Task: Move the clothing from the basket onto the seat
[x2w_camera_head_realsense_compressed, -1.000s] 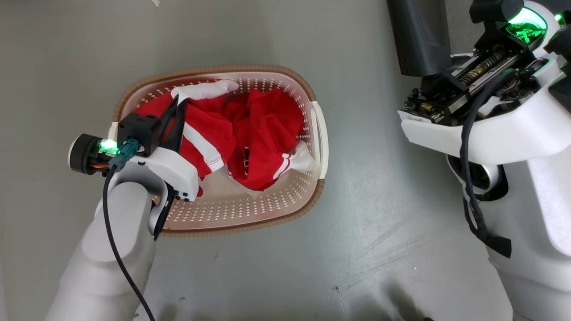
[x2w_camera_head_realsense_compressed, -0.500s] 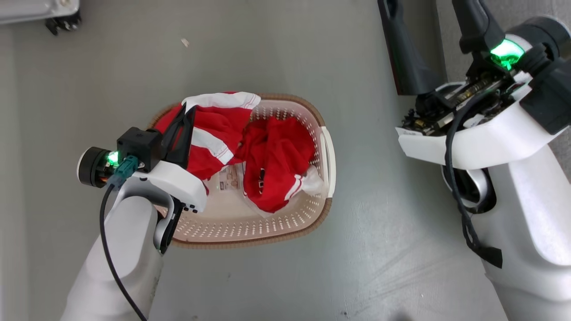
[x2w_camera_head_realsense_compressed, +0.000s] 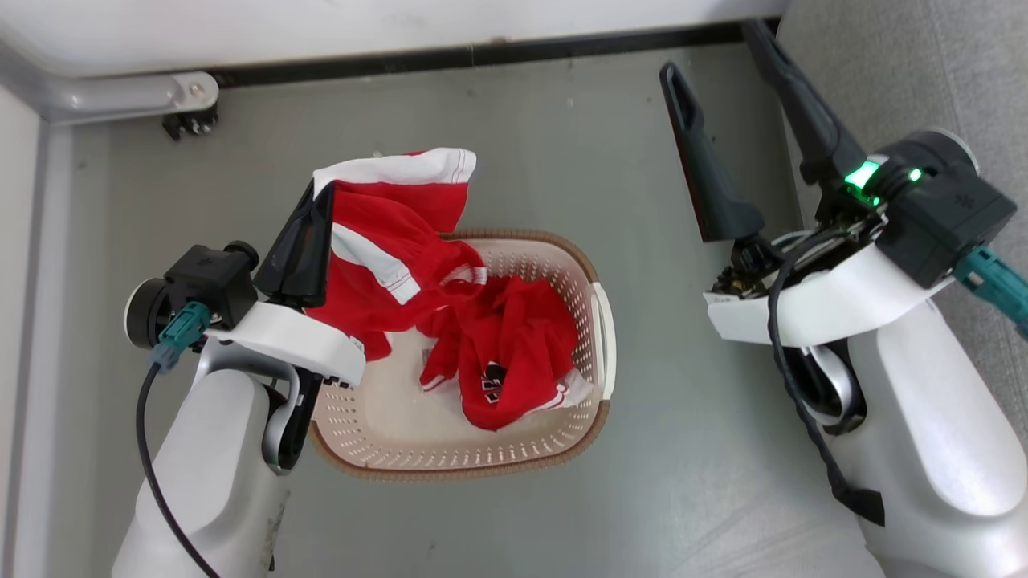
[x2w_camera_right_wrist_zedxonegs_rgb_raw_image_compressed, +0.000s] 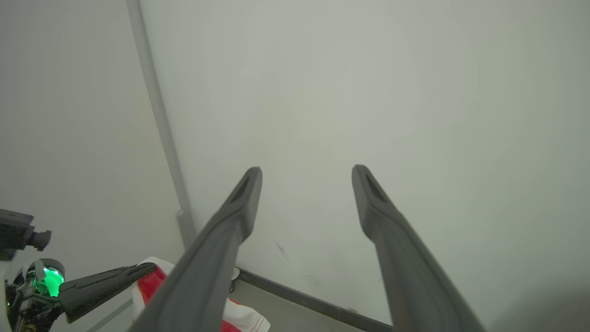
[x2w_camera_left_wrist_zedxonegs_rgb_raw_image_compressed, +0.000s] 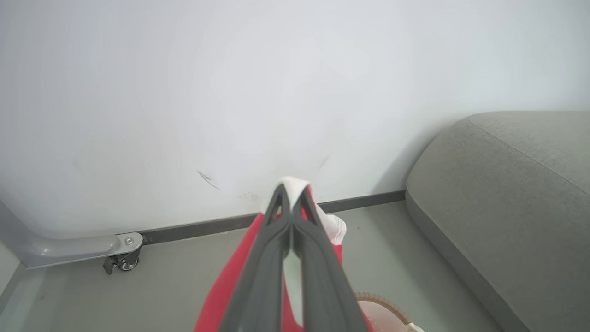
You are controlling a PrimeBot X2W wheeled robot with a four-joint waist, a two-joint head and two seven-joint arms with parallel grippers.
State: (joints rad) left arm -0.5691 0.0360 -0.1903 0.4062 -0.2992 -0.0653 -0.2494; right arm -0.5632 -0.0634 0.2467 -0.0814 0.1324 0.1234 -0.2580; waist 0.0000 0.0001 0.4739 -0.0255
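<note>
- Head view: a red garment (x2w_camera_head_realsense_compressed: 377,257) with white stripes is being clamped at its white band by the left gripper (x2w_camera_head_realsense_compressed: 320,189), with the fingers pressed together on the fabric.
- The garment is being held up above the laundry basket (x2w_camera_head_realsense_compressed: 482,467), with its lower part hanging down into the basket's left side.
- A second red piece (x2w_camera_head_realsense_compressed: 506,361) is lying bunched inside the basket, against its right wall.
- The basket is standing on the grey floor (x2w_camera_head_realsense_compressed: 562,144), near the wall (x2w_camera_head_realsense_compressed: 401,28) and well apart from a caster (x2w_camera_head_realsense_compressed: 189,122).
- The right gripper (x2w_camera_head_realsense_compressed: 713,50) is being held with its fingers spread wide and nothing between them, at the edge of the grey sofa (x2w_camera_head_realsense_compressed: 899,72).
- Left wrist view: the sofa is being shown off to the right of the clamped fabric, apart from it.
</note>
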